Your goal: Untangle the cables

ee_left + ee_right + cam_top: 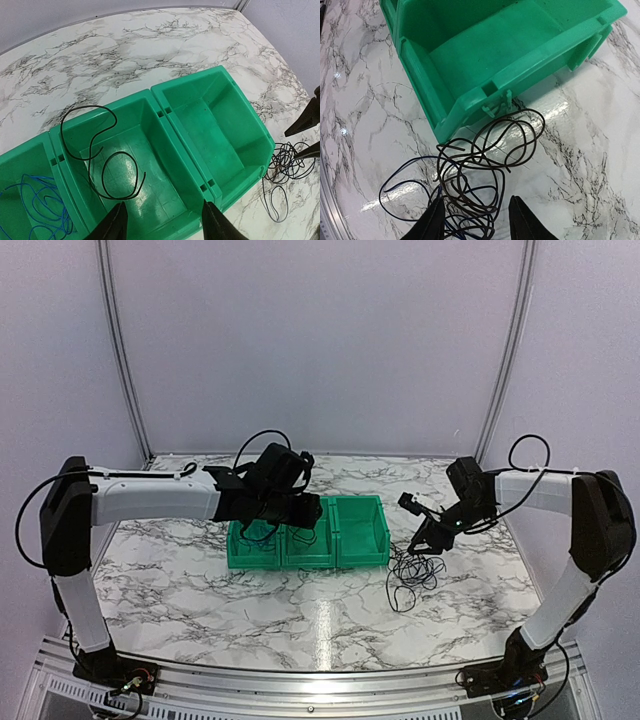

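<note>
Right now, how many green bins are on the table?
3, side by side in a row. The left bin holds a blue cable, the middle bin a black cable, the right bin is empty; the remaining tangle lies on the table beside it.

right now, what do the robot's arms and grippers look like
The left arm and right arm match: white tubular links, black joint housings and black wrists. The left gripper and right gripper each have two dark, tapered, wedge-shaped fingers. Along both arms loop thick black cables.
</note>
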Controlling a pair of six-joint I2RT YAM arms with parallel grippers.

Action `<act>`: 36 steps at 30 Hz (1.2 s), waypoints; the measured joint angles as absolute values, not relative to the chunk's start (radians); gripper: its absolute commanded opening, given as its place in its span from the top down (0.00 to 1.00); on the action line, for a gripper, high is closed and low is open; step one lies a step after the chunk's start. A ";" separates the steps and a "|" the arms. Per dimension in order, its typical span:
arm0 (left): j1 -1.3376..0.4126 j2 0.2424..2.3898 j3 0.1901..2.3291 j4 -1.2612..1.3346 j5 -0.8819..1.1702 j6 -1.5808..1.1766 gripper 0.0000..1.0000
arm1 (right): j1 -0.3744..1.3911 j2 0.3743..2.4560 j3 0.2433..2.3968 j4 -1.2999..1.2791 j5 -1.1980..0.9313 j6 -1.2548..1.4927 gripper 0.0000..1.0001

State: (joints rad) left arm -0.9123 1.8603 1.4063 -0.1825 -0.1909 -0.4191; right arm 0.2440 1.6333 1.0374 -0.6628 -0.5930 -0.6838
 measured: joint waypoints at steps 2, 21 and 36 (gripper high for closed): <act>-0.917 1.865 1.411 -0.176 -0.185 -0.421 0.47 | 0.244 1.634 1.037 -0.659 -0.593 -0.682 0.63; -0.998 2.030 1.557 -0.045 -0.075 -0.469 0.47 | 0.255 1.630 1.035 -0.644 -0.597 -0.681 0.59; -1.018 2.040 1.557 0.039 -0.033 -0.495 0.47 | 0.260 1.665 1.036 -0.640 -0.599 -0.684 1.00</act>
State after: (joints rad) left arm -1.0176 2.0403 1.5566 0.0387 -0.0334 -0.4946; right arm 0.2600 1.6646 1.0355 -0.6403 -0.5991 -0.6842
